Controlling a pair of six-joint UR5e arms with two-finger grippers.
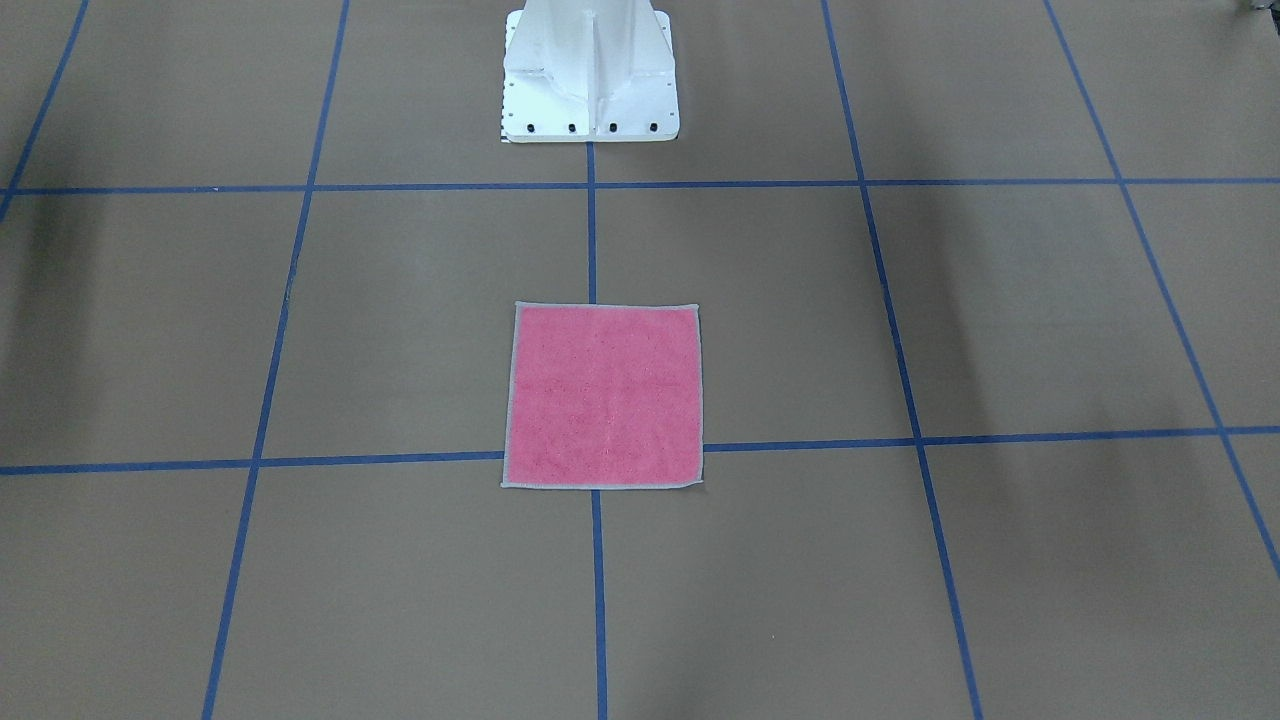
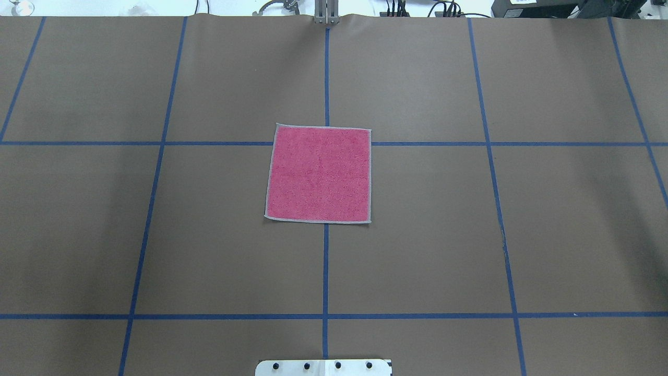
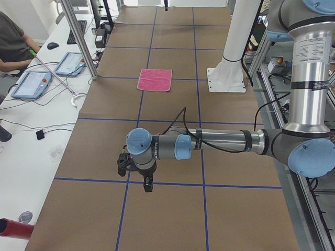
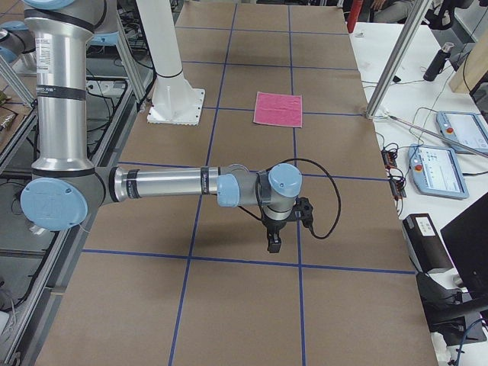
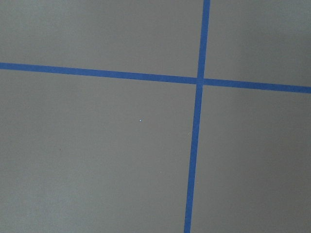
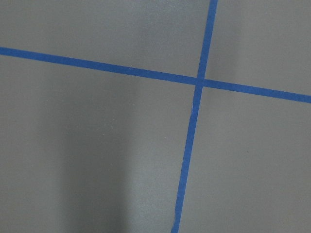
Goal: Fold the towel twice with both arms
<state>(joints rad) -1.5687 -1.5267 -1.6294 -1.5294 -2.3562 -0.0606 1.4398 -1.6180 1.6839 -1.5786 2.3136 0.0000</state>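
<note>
The towel (image 1: 603,395) lies flat and unfolded, pink face up, with a light grey edge, at the table's middle over a blue tape crossing; it also shows in the overhead view (image 2: 319,174). My left gripper (image 3: 148,185) hangs over the table's left end, far from the towel (image 3: 155,80). My right gripper (image 4: 273,244) hangs over the right end, far from the towel (image 4: 278,108). Both grippers point down above the bare table and show only in the side views, so I cannot tell if they are open or shut. The wrist views show only brown table and blue tape.
The white pedestal base (image 1: 590,75) stands behind the towel on the robot's side. The brown table (image 2: 417,235) has a grid of blue tape lines. Tablets (image 3: 31,83) and cables lie on a white bench beyond the far edge, where an operator sits.
</note>
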